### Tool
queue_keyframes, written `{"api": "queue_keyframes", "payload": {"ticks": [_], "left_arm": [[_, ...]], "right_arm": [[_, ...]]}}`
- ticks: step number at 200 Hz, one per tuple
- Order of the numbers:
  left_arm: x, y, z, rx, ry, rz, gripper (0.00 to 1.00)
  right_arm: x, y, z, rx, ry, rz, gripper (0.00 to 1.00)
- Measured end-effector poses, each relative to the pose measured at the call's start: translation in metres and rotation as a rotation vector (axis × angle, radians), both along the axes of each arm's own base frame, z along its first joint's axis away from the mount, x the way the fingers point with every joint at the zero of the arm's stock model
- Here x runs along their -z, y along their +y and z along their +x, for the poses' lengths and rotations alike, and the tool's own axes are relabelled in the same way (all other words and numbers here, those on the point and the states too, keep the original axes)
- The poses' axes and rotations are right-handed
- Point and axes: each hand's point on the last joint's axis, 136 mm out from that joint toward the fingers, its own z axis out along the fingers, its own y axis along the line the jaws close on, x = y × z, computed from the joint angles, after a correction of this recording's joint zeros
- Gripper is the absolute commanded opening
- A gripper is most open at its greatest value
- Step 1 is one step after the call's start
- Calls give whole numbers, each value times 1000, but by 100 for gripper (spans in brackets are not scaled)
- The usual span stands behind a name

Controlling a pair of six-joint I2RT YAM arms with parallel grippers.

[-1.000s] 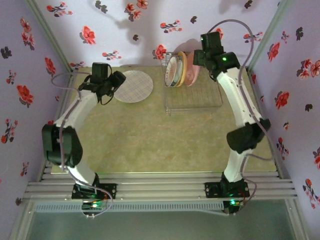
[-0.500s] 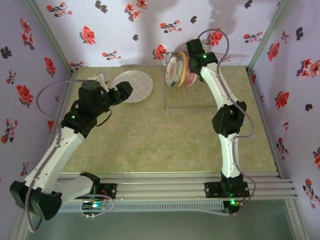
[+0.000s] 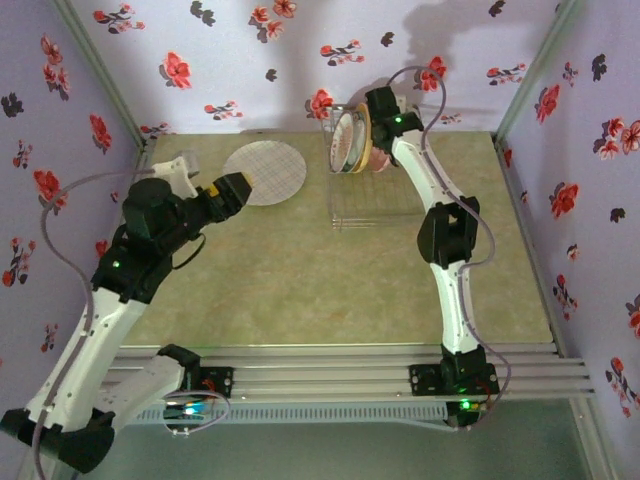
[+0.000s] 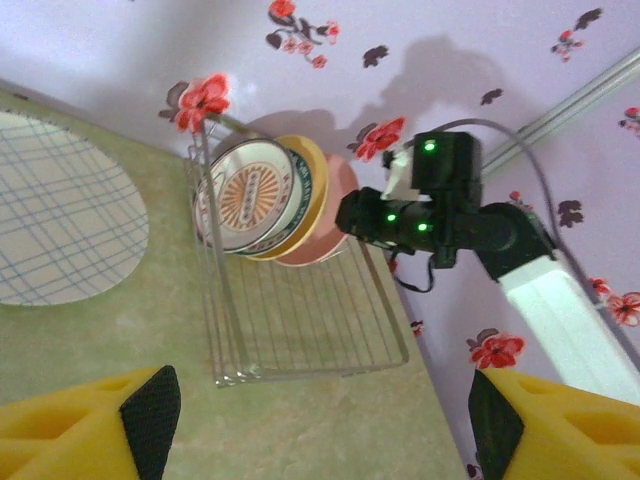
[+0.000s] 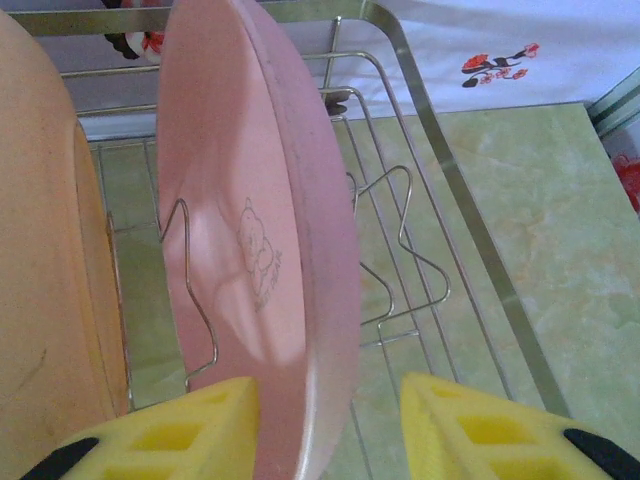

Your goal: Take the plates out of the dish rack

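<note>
Overhead, at 9 o'clock above the mottled green table (image 3: 330,290), the left gripper (image 3: 228,190) hangs with its blocky yellow fingers spread wide, holding nothing. A flat round checked plate (image 3: 265,172) lies on the table at 11 o'clock. At 1 o'clock is the thin silver wire rack (image 3: 385,205), with four plates on edge at its back: a white plate (image 4: 250,195) with an orange centre, then a white plate with a green-blue rim, then a yellow plate (image 4: 305,190), then a smooth pink plate (image 5: 260,230). The right gripper (image 5: 325,400) straddles the pink plate's rim, one finger against its face, the other just clear, not clamped.
</note>
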Motion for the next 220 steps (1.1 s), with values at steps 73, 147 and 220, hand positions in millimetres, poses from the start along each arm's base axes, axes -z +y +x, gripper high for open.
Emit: {"api": "queue_keyframes", "payload": {"ticks": [73,147,220], "left_arm": [[-7,4,-8,3,-27,3,79],[-6,4,-8,5,-30,13,79],[-6,4,-8,6,-30,14,80]], "right_arm": [[3,-2,11,27,-42,-7,17],[-1,-5,16,56,-72,-49,0],[-23,9,15,27,-113,-230,0]]}}
